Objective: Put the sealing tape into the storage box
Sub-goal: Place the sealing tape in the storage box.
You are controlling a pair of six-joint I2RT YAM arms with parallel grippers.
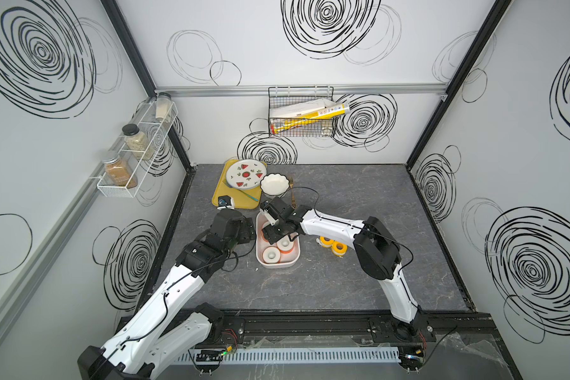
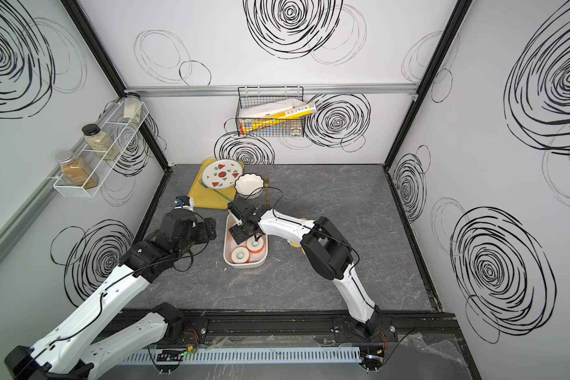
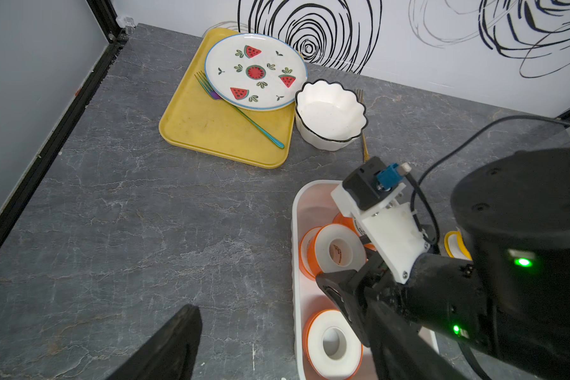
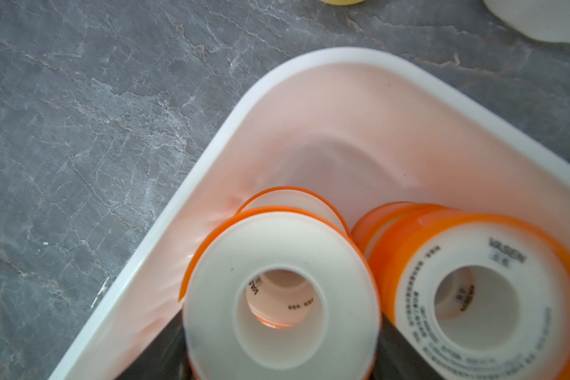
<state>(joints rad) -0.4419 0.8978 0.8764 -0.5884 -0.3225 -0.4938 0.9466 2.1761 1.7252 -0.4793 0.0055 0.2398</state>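
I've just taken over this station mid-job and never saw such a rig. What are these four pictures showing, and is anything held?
A white left arm and right arm work on a grey table. Two pictures look down from overhead; the other two come from a camera on each wrist. The right fingers grip an orange spool of sealing tape inside the white storage box, where more spools lie. The left fingers are open and empty, beside the box. Two yellow spools sit on the table by the right arm. The yellow tray, plate and bowl are bystanders.

Glossy white arm shells (image 1: 329, 227), black joint housings (image 1: 375, 253), thin black cables (image 3: 520, 116), green indicator lights (image 3: 523, 262), blue camera connector (image 3: 388, 174)
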